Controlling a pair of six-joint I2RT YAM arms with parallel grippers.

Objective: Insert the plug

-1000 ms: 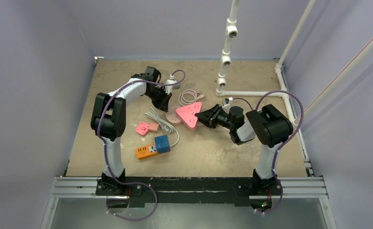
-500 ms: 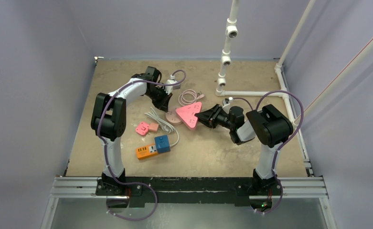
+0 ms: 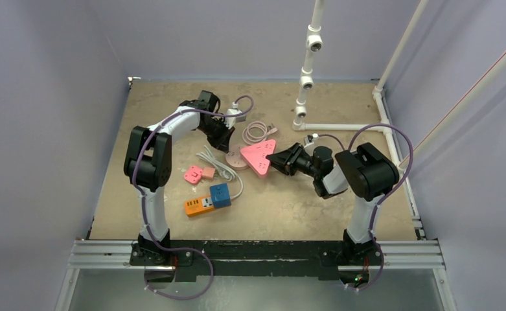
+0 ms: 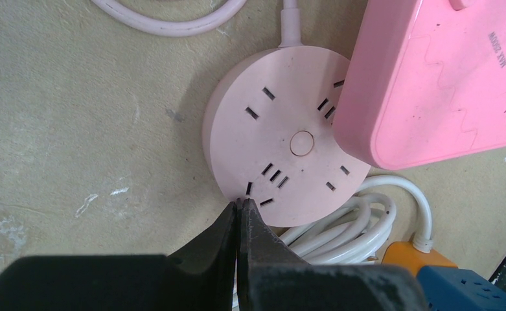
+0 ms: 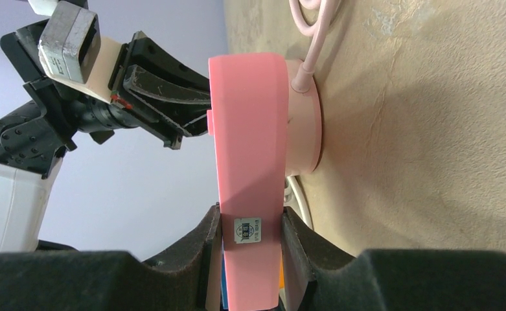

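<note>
A triangular pink adapter (image 3: pixel 258 155), thick and flat with rounded corners and small print along one side, sits level above the desk (image 3: pixel 269 207), pinched by its broad top and bottom faces by the right hand (image 3: pixel 279 161). Its underside lies over one side of a round pink socket hub (image 3: pixel 234 159), covering part of the hub's face. The hub rests flat on the desk, with groups of slots around a centre button and a pale pink cord (image 4: pixel 172 23) leaving its rim. Whether any pins have entered the slots is hidden.

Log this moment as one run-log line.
right gripper: shut on pink triangular strip, partly over round socket | left gripper: shut, empty, by socket's edge
</note>
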